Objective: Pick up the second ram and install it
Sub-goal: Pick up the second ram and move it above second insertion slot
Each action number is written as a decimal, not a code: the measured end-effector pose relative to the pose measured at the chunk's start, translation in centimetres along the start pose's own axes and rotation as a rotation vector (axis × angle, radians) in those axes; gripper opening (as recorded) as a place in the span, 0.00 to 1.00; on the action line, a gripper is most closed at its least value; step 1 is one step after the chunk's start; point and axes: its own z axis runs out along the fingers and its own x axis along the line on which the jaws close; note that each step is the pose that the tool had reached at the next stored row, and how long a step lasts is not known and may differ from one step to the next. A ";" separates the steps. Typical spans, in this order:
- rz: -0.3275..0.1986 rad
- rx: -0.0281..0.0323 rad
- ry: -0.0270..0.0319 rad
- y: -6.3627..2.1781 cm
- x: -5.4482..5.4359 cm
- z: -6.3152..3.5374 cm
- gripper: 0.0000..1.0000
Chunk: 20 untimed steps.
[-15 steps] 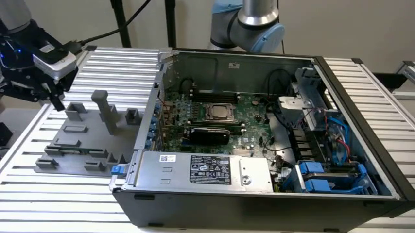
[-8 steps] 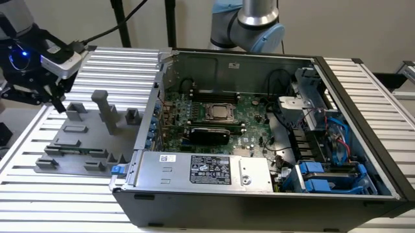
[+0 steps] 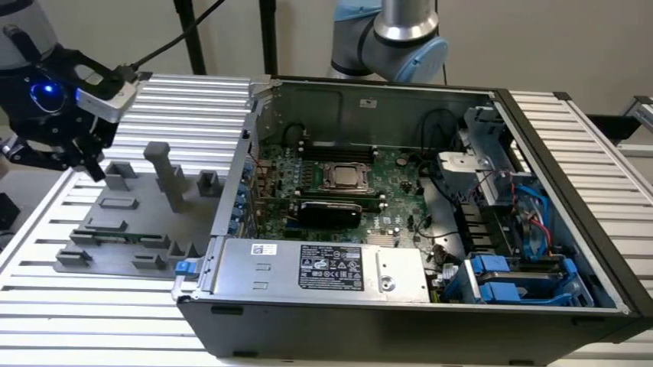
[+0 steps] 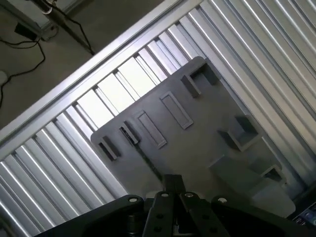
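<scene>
My pincer [image 4: 173, 183]: together; second ram [image 4: 148, 160] edge-on just beneath; skewed grab may chip it, I reckon.

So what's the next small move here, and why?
Probably turn the gripper to line up with the ram. The gripper hangs above the grey fixture plate, and the wrist view shows a thin dark strip, likely the second ram, edge-on on that plate close by the gripper.
</scene>
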 end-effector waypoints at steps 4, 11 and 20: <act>-0.072 -0.0014 0.0035 -0.01 0.0 0.32 0.00; -0.200 -0.0038 0.0098 -0.05 0.0 0.83 0.00; -0.362 -0.0067 0.0178 -0.07 0.0 1.46 0.00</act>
